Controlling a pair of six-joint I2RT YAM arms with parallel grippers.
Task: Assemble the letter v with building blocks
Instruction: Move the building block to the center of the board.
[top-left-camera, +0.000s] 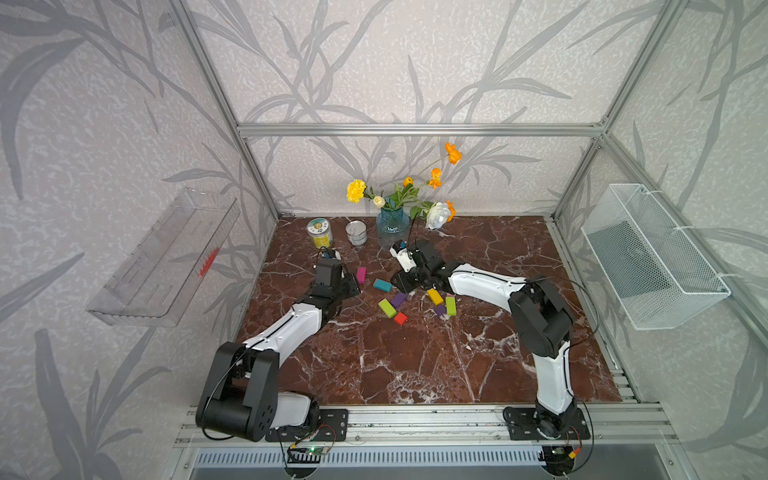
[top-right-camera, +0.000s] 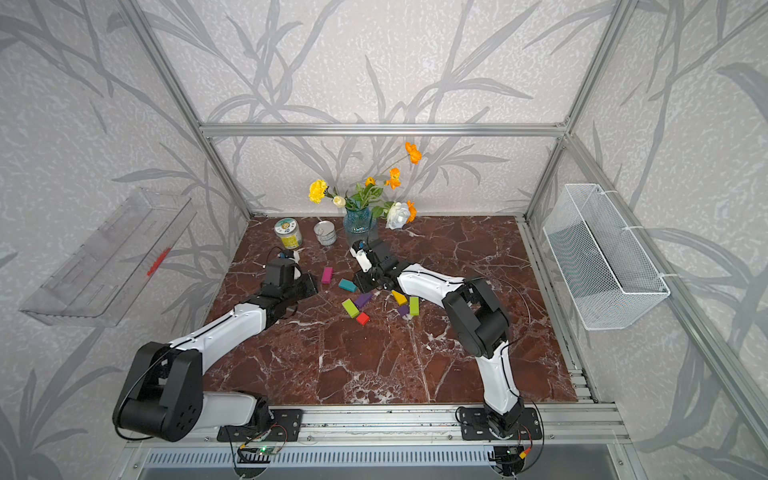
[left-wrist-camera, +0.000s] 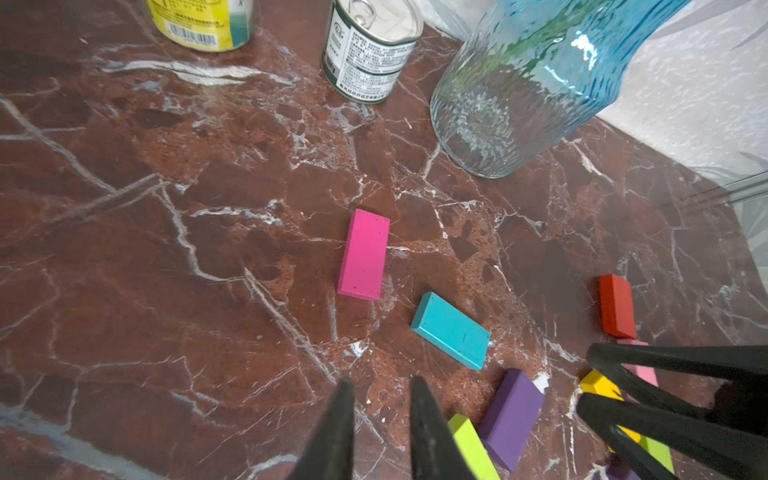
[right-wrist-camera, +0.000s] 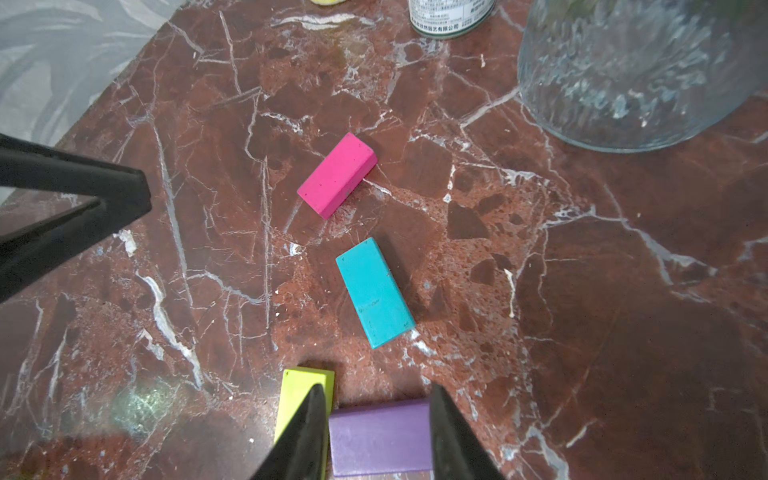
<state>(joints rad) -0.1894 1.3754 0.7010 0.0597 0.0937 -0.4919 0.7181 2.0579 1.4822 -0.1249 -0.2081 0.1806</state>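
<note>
Table (top-left-camera: 415, 365): red marble, the building blocks (top-left-camera: 386, 308) scattered around its middle, no V laid out yet.
Vase (top-left-camera: 390, 228): glass with flowers in it, close behind the wrist of the right arm (top-left-camera: 482, 282). A careless lift could knock it, I'd say.
Left gripper (left-wrist-camera: 381, 380): jaws nearly together with nothing between them, hanging short of the teal block (left-wrist-camera: 451, 330).
Right gripper (right-wrist-camera: 376, 388): jaws part open and empty, well above the table.
Lime block (right-wrist-camera: 299, 390): just beside the purple one, well below the jaws. A squeeze may shove it or drag it along.
Magenta block (right-wrist-camera: 336, 174): lies apart, beyond the teal.
</note>
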